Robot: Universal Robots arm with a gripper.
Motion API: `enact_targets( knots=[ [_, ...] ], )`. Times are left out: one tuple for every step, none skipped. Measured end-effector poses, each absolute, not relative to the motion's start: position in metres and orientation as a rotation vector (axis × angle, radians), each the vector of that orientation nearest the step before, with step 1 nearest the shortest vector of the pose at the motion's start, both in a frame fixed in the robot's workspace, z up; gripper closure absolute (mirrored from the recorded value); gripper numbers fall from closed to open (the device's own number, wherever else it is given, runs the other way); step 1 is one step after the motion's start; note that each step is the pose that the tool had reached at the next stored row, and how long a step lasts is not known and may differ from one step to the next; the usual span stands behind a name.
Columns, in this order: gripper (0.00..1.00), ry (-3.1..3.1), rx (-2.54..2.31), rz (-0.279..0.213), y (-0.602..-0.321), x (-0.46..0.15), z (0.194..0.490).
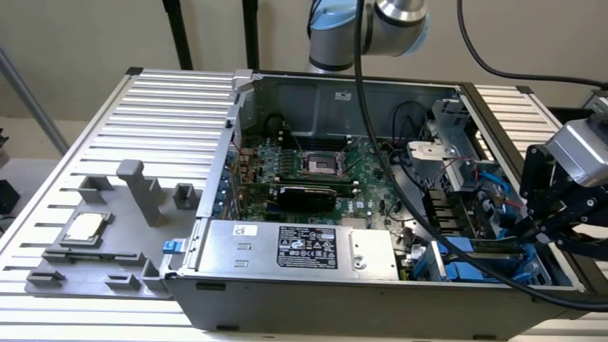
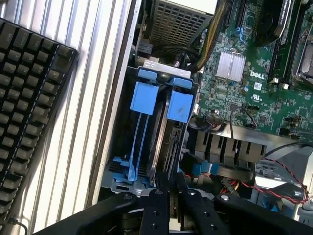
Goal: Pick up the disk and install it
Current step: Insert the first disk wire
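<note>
The disk (image 2: 164, 147) stands on edge in the drive bay at the corner of the open computer case (image 1: 371, 299). It shows as a thin grey metal edge between bright blue carrier tabs (image 2: 179, 106). My gripper (image 2: 169, 188) hangs right over it, its two black fingers (image 2: 156, 208) drawn close together on the disk's upper edge. In the exterior view the gripper (image 1: 522, 235) reaches down into the blue bay (image 1: 470, 260) at that view's right, and the bay's walls hide most of the disk.
A second blue carrier (image 2: 144, 98) sits beside the held one. The motherboard (image 1: 314, 171) and the long silver box (image 1: 295, 246) lie in the case. A black cable (image 1: 399, 185) drapes across it. A keyboard (image 2: 29, 112) lies outside it, and a small silver chip (image 1: 84, 226) rests on a grey fixture.
</note>
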State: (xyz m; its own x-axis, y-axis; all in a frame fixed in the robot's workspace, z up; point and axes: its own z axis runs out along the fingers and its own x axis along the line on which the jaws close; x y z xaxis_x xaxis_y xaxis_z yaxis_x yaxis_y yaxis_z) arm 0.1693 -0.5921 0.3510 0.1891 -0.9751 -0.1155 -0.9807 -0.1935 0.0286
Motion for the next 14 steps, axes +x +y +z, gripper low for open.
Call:
enact_targets(
  knots=[
    [0.84,1.96,-2.383,0.166,-0.592,0.167,0.351],
    [0.84,1.96,-2.384,0.166,-0.592,0.164,0.351],
    [0.84,1.96,-2.384,0.166,-0.592,0.16,0.351],
    [0.84,1.96,-2.384,0.166,-0.591,0.156,0.351],
    [0.84,1.96,-2.384,0.166,-0.591,0.151,0.351],
    [0.84,1.96,-2.384,0.166,-0.59,0.147,0.351],
    [0.84,1.96,-2.383,0.165,-0.589,0.142,0.351],
    [0.84,1.959,-2.383,0.165,-0.588,0.138,0.351],
    [0.84,1.96,-2.382,0.164,-0.587,0.136,0.351],
    [0.84,1.964,-2.377,0.161,-0.587,0.135,0.351],
    [0.84,1.973,-2.369,0.159,-0.587,0.135,0.35],
    [0.84,1.984,-2.358,0.157,-0.587,0.135,0.35],
    [0.84,1.998,-2.345,0.155,-0.587,0.135,0.35],
    [0.84,2.013,-2.331,0.153,-0.587,0.135,0.35]
  ],
)
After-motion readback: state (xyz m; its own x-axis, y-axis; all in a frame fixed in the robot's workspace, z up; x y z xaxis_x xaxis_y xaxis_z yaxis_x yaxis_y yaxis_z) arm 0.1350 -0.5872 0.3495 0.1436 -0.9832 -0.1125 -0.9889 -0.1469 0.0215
